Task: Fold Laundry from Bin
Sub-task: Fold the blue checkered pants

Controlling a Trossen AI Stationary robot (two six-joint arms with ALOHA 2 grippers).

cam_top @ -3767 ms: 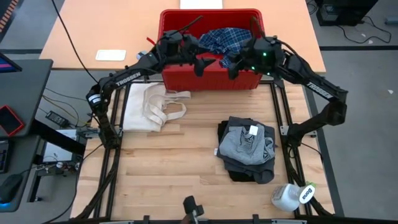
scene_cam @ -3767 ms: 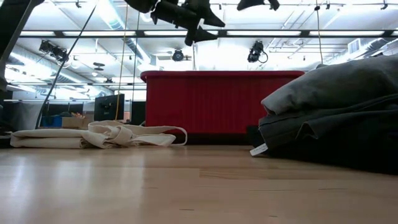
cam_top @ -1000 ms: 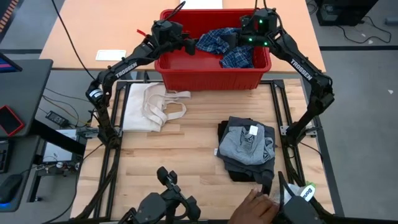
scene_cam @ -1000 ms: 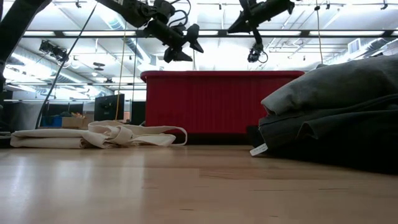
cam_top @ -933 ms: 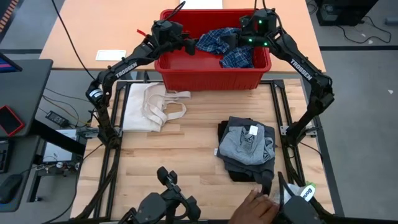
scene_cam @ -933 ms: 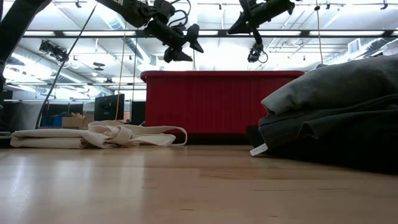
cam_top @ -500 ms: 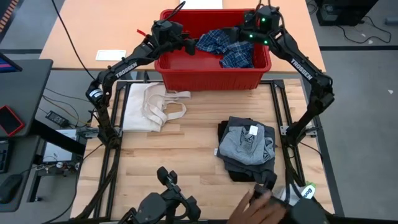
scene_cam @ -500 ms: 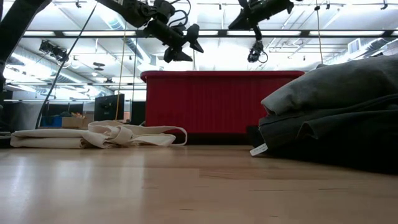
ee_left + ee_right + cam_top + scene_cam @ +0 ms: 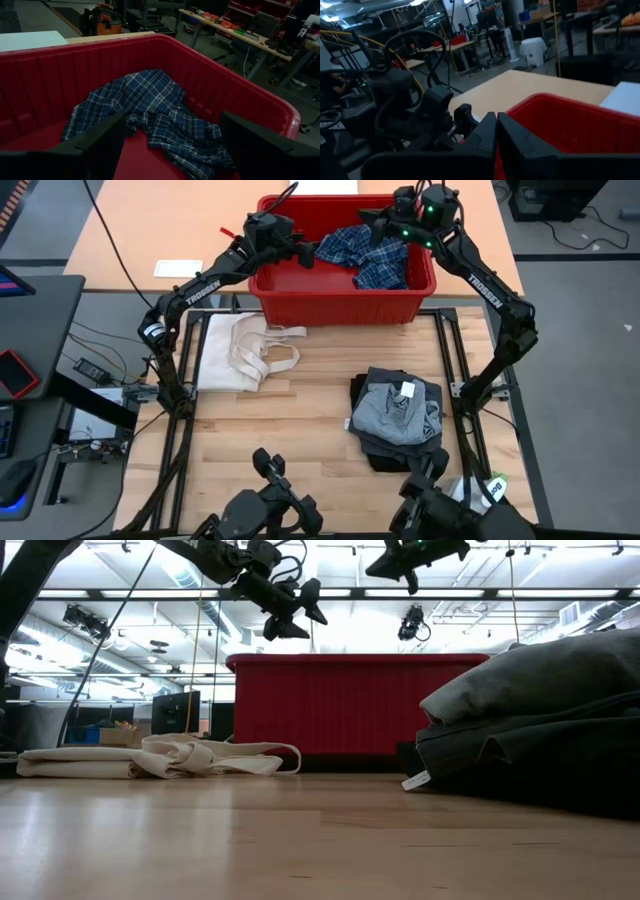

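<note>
Pale wood counter [image 9: 300,430] inside a dark rail frame, with a tan table beyond it; past that, an open workshop with benches, shelving and strip lights overhead.

Left fingers [image 9: 100,142] spread wide and released, gripping nothing, poised over the near-left part of the bin [image 9: 340,308] and aimed nearly level across it. Between them, in the left wrist view, the plaid shirt [image 9: 150,100], not touched.

Right fingers [image 9: 480,137] clenched together, nothing seen between them, raised above the bin's far right corner and pointing across toward the left arm. Seen from the low view as a dark shape high over the red wall [image 9: 360,705], clear of it.

Plaid shirt crumpled in the right half of the bin, one edge riding up the far wall, bare red floor to its left. Bin standing at the far edge of the counter, between the two arms.

Closer in, on the right of the counter, a folded stack of laundry [image 9: 400,420]: light grey on top, dark grey under it, black at the bottom. On the left, well apart from the stack, a cream cloth with strap loops [image 9: 245,350], lying flat. Near the front right corner, a white bottle [image 9: 470,495], partly hidden.
</note>
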